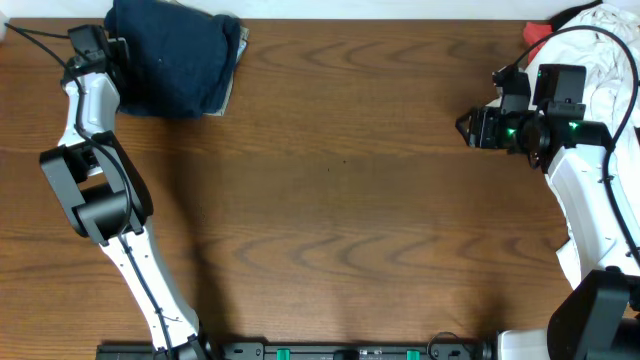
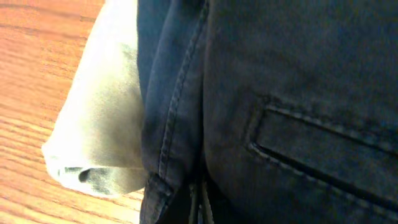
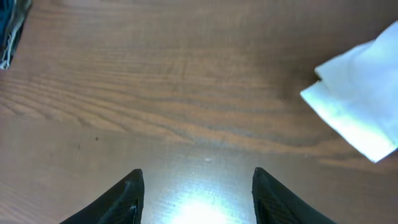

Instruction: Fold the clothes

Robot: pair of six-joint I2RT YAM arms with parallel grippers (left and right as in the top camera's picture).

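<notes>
Navy garment [image 1: 175, 60]: folded, at far left corner of tabletop [image 1: 350, 200], over khaki garment [image 2: 99, 124]. Left tool [image 1: 112, 48]: pressed together, at its left edge; grip on cloth not discernible. Right tool [image 3: 198, 180]: spread, empty, above bare wood beside white garments [image 1: 610, 50].

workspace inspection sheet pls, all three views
surface: wooden table, bare in the middle
job's things: navy garment folded at the far-left corner with a khaki piece under it; white clothes heaped at the right edge
clutter: red item beside the white heap, unclear what
grippers: left gripper shut, against the navy garment; right gripper open, empty, over bare wood
cables: black cable by the left arm; second cable looping over the right arm
surroundings: nothing seen
</notes>
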